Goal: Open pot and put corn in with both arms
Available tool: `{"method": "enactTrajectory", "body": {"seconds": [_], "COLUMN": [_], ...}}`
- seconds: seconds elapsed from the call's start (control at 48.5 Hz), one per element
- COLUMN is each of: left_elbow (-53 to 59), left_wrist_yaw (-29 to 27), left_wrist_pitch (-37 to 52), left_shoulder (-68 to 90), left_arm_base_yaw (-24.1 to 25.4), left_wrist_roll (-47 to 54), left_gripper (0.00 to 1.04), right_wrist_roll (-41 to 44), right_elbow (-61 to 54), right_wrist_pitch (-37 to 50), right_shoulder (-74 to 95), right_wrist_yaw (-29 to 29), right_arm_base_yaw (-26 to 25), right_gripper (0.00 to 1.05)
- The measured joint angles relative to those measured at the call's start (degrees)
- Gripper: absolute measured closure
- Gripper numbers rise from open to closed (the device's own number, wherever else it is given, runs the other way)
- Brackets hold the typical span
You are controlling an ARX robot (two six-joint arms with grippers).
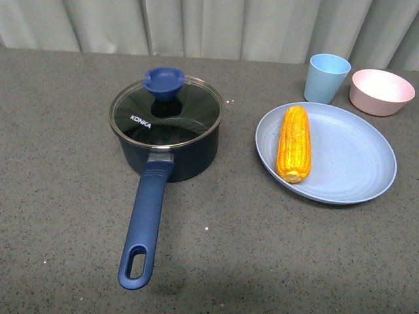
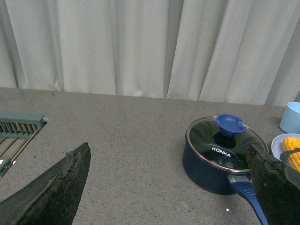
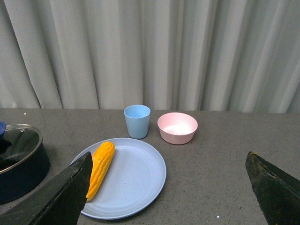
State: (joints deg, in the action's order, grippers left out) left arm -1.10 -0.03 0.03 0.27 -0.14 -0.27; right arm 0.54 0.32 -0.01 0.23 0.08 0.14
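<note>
We see the pot [image 1: 169, 156] on the grey table [image 1: 59, 170], left of centre, with its glass lid [image 1: 190, 118] seated on the rim and a blue knob [image 1: 163, 82] on top. Its long blue handle [image 1: 145, 219] runs toward the near edge. To the right, well apart from the pot, the corn [image 1: 294, 144] lies on the left part of a light blue plate [image 1: 357, 163], running near to far. Beyond the plate stand a light blue cup [image 1: 327, 77] and, just to its right, a pink bowl [image 1: 382, 91]. In each wrist view we find the fingers spread wide with nothing between them: the left gripper [image 2: 168, 154] faces the table left of the pot, and the right gripper [image 3: 168, 159] faces the plate's right side.
</note>
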Motion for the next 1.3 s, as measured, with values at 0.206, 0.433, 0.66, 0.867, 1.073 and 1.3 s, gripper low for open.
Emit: {"method": "enactTrajectory", "body": {"seconds": [0.206, 0.433, 0.66, 0.867, 1.073, 1.3], "left_elbow": [0.0, 0.0, 0.0, 0.0, 0.0, 0.0], "left_wrist_yaw": [0.0, 0.0, 0.0, 0.0, 0.0, 0.0], "left_wrist_pitch": [0.0, 0.0, 0.0, 0.0, 0.0, 0.0], "left_shoulder": [0.0, 0.0, 0.0, 0.0, 0.0, 0.0], "left_arm_base_yaw": [0.0, 0.0, 0.0, 0.0, 0.0, 0.0], "left_wrist_roll": [0.0, 0.0, 0.0, 0.0, 0.0, 0.0], "left_gripper": [0.06, 0.06, 0.06, 0.06, 0.06, 0.06], "right_wrist_roll": [0.0, 0.0, 0.0, 0.0, 0.0, 0.0], "right_elbow": [0.0, 0.0, 0.0, 0.0, 0.0, 0.0], "right_wrist_pitch": [0.0, 0.0, 0.0, 0.0, 0.0, 0.0], "right_shoulder": [0.0, 0.0, 0.0, 0.0, 0.0, 0.0], "right_wrist_yaw": [0.0, 0.0, 0.0, 0.0, 0.0, 0.0], "right_arm_base_yaw": [0.0, 0.0, 0.0, 0.0, 0.0, 0.0], "right_gripper": [0.09, 0.09, 0.09, 0.09, 0.09, 0.09]}}
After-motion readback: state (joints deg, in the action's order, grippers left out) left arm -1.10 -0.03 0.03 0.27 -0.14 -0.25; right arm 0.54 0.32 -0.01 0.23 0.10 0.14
